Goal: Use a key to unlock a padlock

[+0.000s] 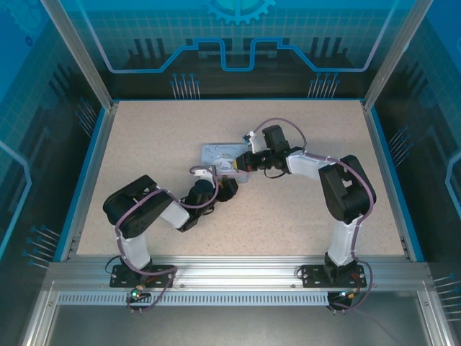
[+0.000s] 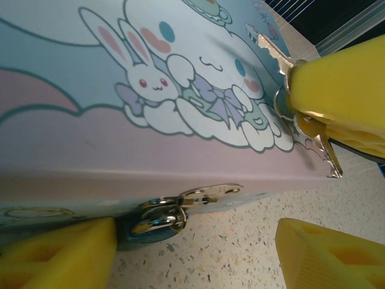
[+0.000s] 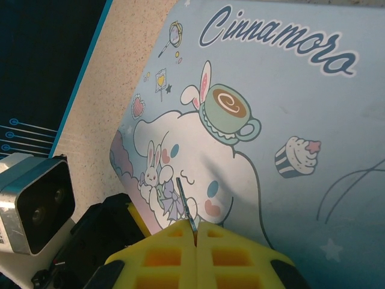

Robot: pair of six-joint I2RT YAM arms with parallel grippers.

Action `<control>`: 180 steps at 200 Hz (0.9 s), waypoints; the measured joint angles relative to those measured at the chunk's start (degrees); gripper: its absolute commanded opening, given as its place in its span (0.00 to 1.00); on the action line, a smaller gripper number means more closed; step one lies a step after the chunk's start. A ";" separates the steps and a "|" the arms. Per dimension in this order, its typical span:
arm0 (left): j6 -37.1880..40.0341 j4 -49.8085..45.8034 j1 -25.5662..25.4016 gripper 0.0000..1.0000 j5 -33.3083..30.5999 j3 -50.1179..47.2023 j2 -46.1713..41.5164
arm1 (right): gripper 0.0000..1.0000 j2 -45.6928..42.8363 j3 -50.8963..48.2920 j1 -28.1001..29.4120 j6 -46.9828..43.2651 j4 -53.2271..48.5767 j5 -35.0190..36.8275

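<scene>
The padlock [image 2: 148,235], tiny with a blue body, hangs by its metal shackle [image 2: 153,219] from the hasp [image 2: 210,194] on the front of the pale-blue cartoon tin [image 2: 120,150]. My left gripper [image 2: 195,250] is open. The padlock lies between its yellow fingers [image 2: 60,256], right beside the left one. Above the tin lid, my right gripper [image 3: 195,227] is shut on the key [image 3: 187,205], whose thin blade sticks out over the lid. From the left wrist view, that key [image 2: 274,50] juts from the right gripper's pads [image 2: 343,90], and a second key [image 2: 328,153] dangles from the same ring.
The tin [image 1: 225,160] lies mid-table on the speckled tabletop [image 1: 158,144], with both grippers [image 1: 225,186] [image 1: 241,164] crowded at its near right corner. The left wrist camera [image 3: 33,201] sits close to the right gripper. Blue-edged walls [image 1: 94,144] surround the table.
</scene>
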 measured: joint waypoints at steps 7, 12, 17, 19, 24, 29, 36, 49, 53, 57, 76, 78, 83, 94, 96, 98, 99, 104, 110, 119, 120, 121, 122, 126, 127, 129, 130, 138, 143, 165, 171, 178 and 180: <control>0.22 0.37 0.00 0.68 0.00 0.00 0.22 | 0.00 0.00 0.00 0.00 -0.04 0.00 0.02; 0.31 0.59 0.00 0.68 0.04 0.00 0.37 | 0.00 -0.02 0.00 0.00 -0.15 -0.02 0.02; 0.39 0.74 0.00 0.67 0.09 0.02 0.55 | 0.00 -0.02 0.00 0.00 -0.17 0.00 0.02; 0.39 0.83 0.00 0.67 0.09 0.09 0.61 | 0.00 -0.02 0.00 0.00 -0.17 0.00 0.02; 0.35 0.74 0.02 0.67 0.20 0.26 0.70 | 0.00 -0.02 -0.02 0.00 -0.20 0.00 0.02; 0.17 0.66 0.02 0.66 0.37 0.46 0.79 | 0.00 0.00 -0.02 0.00 -0.24 0.00 0.02; -0.28 0.50 0.02 0.66 0.70 0.81 0.94 | 0.00 -0.02 -0.02 0.00 -0.35 0.02 0.02; -1.62 0.59 0.02 0.65 0.92 0.98 1.14 | 0.00 0.00 -0.07 0.00 -0.39 0.13 0.02; -2.16 0.79 0.02 0.64 0.92 0.98 1.18 | 0.00 0.00 -0.07 0.00 -0.37 0.15 0.02; -2.62 0.92 0.02 0.64 0.96 0.98 1.29 | 0.00 0.00 -0.09 0.00 -0.37 0.17 0.02; -4.66 1.25 0.02 0.64 1.36 1.18 1.44 | 0.00 -0.02 -0.13 0.00 -0.39 0.22 0.00; -4.90 1.25 0.02 0.64 1.38 1.20 1.44 | 0.00 -0.02 -0.13 0.00 -0.39 0.22 0.00; -5.51 1.25 0.02 0.64 1.51 1.29 1.44 | 0.00 -0.02 -0.13 0.00 -0.39 0.22 0.00; -6.75 1.42 0.02 0.63 1.99 1.44 1.55 | 0.00 -0.02 -0.13 0.00 -0.39 0.22 0.00; -6.95 1.44 0.02 0.63 2.05 1.44 1.57 | 0.00 -0.02 -0.13 0.00 -0.39 0.22 0.00; -7.15 1.49 0.02 0.63 2.16 1.46 1.60 | 0.00 -0.02 -0.13 0.00 -0.39 0.22 0.00; -7.23 1.51 0.02 0.63 2.19 1.46 1.60 | 0.00 -0.02 -0.13 0.00 -0.39 0.22 0.00; -7.65 1.66 0.02 0.62 2.38 1.49 1.66 | 0.00 -0.02 -0.13 0.00 -0.39 0.22 0.00; -8.35 1.84 0.02 0.62 2.43 1.49 1.73 | 0.00 -0.02 -0.13 0.00 -0.39 0.24 0.00; -9.25 2.16 0.02 0.61 2.62 1.49 1.86 | 0.00 -0.02 -0.13 0.00 -0.39 0.24 0.00; -9.35 2.19 0.02 0.61 2.64 1.49 1.88 | 0.00 -0.02 -0.13 0.00 -0.39 0.24 0.00; -9.51 2.29 0.02 0.61 2.67 1.49 1.95 | 0.00 -0.02 -0.13 0.00 -0.39 0.22 0.00; -9.62 2.32 0.02 0.61 2.69 1.49 1.95 | 0.00 -0.02 -0.13 0.00 -0.39 0.24 0.00; -10.08 2.62 0.00 0.61 2.84 1.49 2.12 | 0.00 -0.02 -0.13 0.00 -0.39 0.22 0.00; -10.16 2.69 0.02 0.61 2.84 1.49 2.14 | 0.00 -0.02 -0.13 0.00 -0.39 0.24 0.00; -10.29 2.78 0.02 0.60 2.84 1.49 2.23 | 0.00 -0.02 -0.13 0.00 -0.39 0.22 0.00; -10.34 2.82 0.02 0.60 2.84 1.49 2.27 | 0.00 -0.02 -0.13 0.00 -0.39 0.24 0.00; -11.21 3.43 0.02 0.60 2.82 1.49 2.58 | 0.00 -0.02 -0.13 0.00 -0.42 0.22 0.00; -11.67 3.91 0.02 0.60 2.78 1.49 2.75 | 0.00 -0.02 -0.13 0.00 -0.42 0.22 0.00; -13.31 5.29 0.02 0.59 2.43 1.44 3.39 | 0.00 -0.02 -0.15 0.00 -0.59 0.24 0.00; -13.62 5.60 0.02 0.57 2.36 1.40 3.54 | 0.00 -0.02 -0.17 0.00 -0.61 0.24 0.00; -13.99 5.88 0.02 0.56 2.23 1.31 3.63 | 0.00 -0.02 -0.17 0.00 -0.61 0.28 0.00; -14.29 5.97 0.02 0.56 2.16 1.29 3.67 | 0.00 -0.02 -0.17 0.00 -0.61 0.28 0.00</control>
